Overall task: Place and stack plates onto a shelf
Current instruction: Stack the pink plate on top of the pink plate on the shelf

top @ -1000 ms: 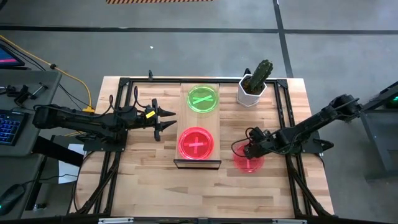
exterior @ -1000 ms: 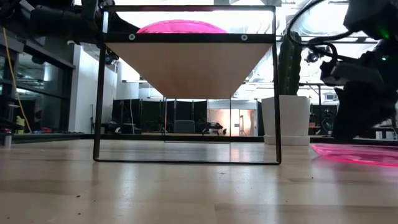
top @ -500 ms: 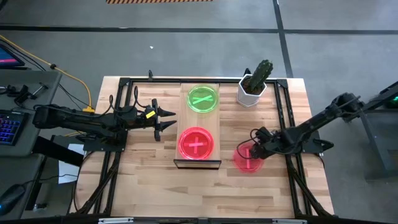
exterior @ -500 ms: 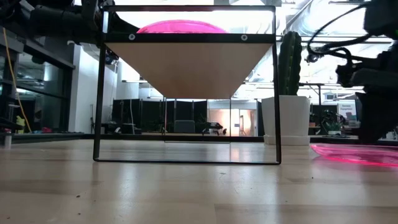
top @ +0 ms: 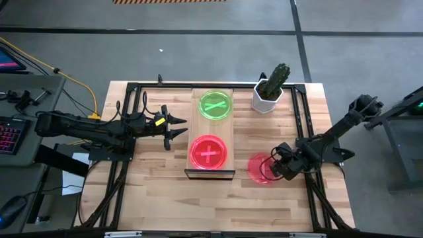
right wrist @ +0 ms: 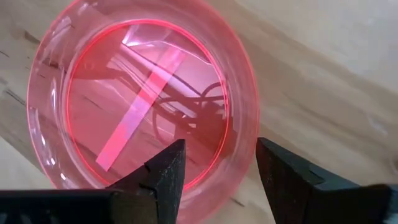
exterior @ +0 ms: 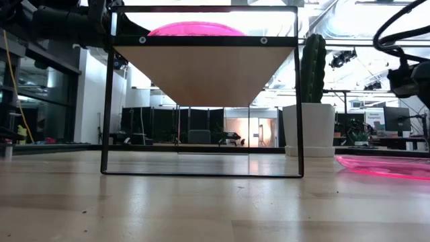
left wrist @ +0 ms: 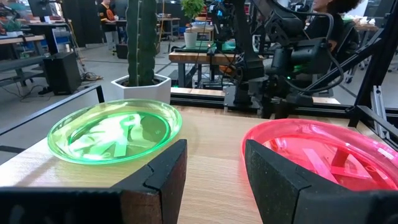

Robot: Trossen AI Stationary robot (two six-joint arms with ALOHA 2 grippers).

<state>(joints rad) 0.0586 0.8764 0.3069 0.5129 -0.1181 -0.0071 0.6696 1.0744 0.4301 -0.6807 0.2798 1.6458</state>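
My right gripper hangs over the near-right part of the table, above the edge of the loose pink plate that lies flat on the wood, just right of the shelf. In the right wrist view its two fingers stand apart, holding nothing, with the plate's rim between them but not yet pinched.

To do this pick well, I think I must go down slowly until one finger is inside the rim and the other outside, then close on the rim only. The plate is thin and smooth, so a grip too near the lip may let it slip or tip. After that I would lift it level and bring it over the pink plate on the shelf, so the two stack with centres together.

The green plate sits at the far end of the shelf, near the cactus pot. My left gripper waits beside the shelf's left edge, also open and empty.

What I cannot see well: how high the right fingers are above the table, because the low view cuts that arm at the picture's side. From above, each plate on the shelf may be a stack of several; I cannot count them.
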